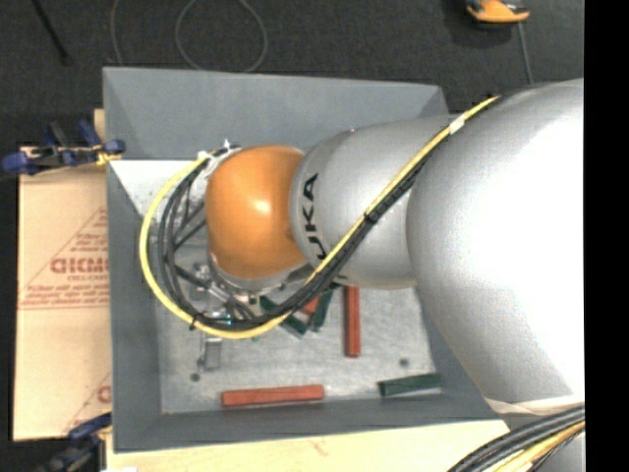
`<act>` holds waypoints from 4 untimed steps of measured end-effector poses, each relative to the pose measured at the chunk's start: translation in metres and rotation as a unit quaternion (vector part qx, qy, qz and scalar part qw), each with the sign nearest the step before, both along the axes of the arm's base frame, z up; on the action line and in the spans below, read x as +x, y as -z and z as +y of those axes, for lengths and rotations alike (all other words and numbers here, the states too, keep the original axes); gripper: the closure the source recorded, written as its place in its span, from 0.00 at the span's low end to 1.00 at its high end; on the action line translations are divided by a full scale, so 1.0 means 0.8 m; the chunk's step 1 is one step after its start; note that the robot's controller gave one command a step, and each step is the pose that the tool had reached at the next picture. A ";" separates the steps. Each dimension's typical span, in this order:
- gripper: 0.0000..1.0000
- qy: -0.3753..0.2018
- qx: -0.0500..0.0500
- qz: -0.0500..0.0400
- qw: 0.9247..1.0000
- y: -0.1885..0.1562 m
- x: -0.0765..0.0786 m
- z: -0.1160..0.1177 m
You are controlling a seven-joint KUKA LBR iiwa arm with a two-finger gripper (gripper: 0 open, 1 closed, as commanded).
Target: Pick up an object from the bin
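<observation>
Arm: orange-capped wrist (251, 209) hangs low over the left of the grey bin (133, 293), placed to reach its floor.
Pincer (208, 352): largely masked by cables (175, 229); spread or pressed together, cannot tell.
Nearest things: green and red-brown bars (272, 395), right beside the wrist and cables, apparently ungrasped.

We read black letters "UKA" on the silver shell of the arm (393, 214), set sideways just beside its orange cover (251, 214); the rest of the word is hidden from us.
</observation>
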State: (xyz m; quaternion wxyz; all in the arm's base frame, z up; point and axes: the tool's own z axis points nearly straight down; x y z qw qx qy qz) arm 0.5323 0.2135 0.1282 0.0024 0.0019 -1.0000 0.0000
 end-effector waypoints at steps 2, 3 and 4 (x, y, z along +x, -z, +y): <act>0.00 -0.079 -0.002 -0.005 0.997 0.071 0.090 -0.195; 1.00 -0.081 0.001 -0.005 0.997 0.071 0.088 -0.186; 1.00 -0.082 0.000 -0.009 0.997 -0.121 0.086 -0.179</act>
